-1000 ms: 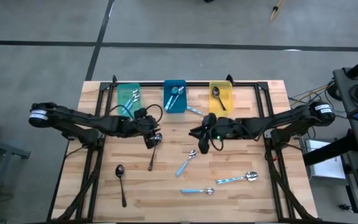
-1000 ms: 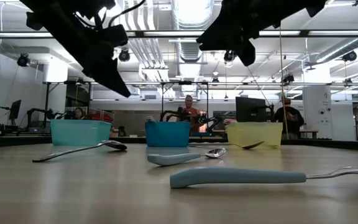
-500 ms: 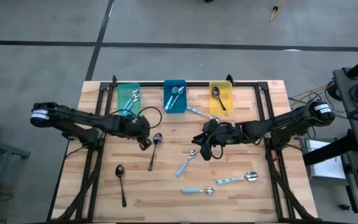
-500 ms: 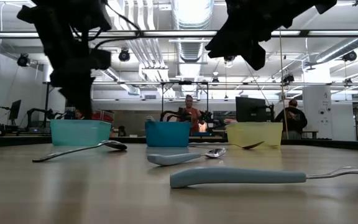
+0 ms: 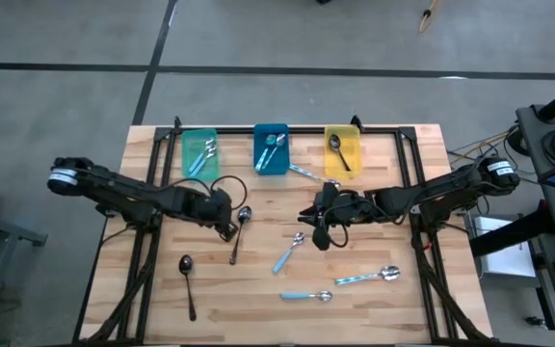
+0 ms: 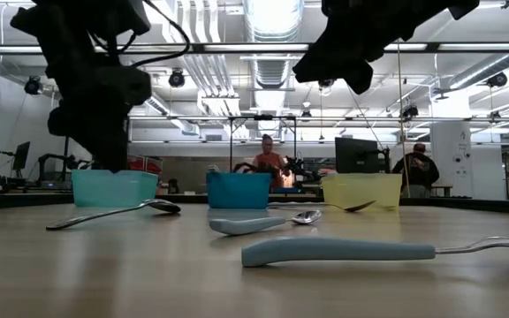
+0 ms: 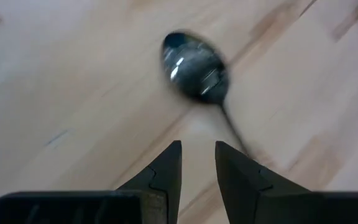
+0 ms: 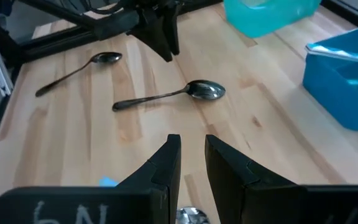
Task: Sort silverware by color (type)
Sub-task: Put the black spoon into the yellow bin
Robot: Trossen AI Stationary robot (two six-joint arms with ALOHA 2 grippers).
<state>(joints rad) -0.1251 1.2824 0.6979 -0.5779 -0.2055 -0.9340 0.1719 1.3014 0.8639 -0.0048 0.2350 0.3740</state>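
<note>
Near the middle of the table, the left gripper (image 5: 227,227) hung just beside the bowl of a dark spoon (image 5: 239,231); its fingers stood slightly parted with nothing between them, the wrist view showing the bowl just ahead of the tips. Across the centre, the right gripper (image 5: 316,234) hovered empty too, narrowly parted, close to a blue-handled spoon (image 5: 290,253).

This looked like the approach before a pick; the left arm would likely need to spread its fingers wider, settle over the thin handle, close, then carry the spoon to a bin.

Another dark spoon (image 5: 188,282) lay toward the near left corner; two more blue-handled spoons (image 5: 368,277) (image 5: 306,296) lay toward the near right. Along the far edge stood a teal bin (image 5: 198,151), a blue bin (image 5: 271,147) and a yellow bin (image 5: 342,148), each already holding spoons; one blue-handled spoon (image 5: 303,173) rested just beside the blue bin.

Pale wooden planks formed the table (image 5: 403,308); beyond it stretched a workshop with ceiling lights, where people (image 6: 267,159) sat at benches.
</note>
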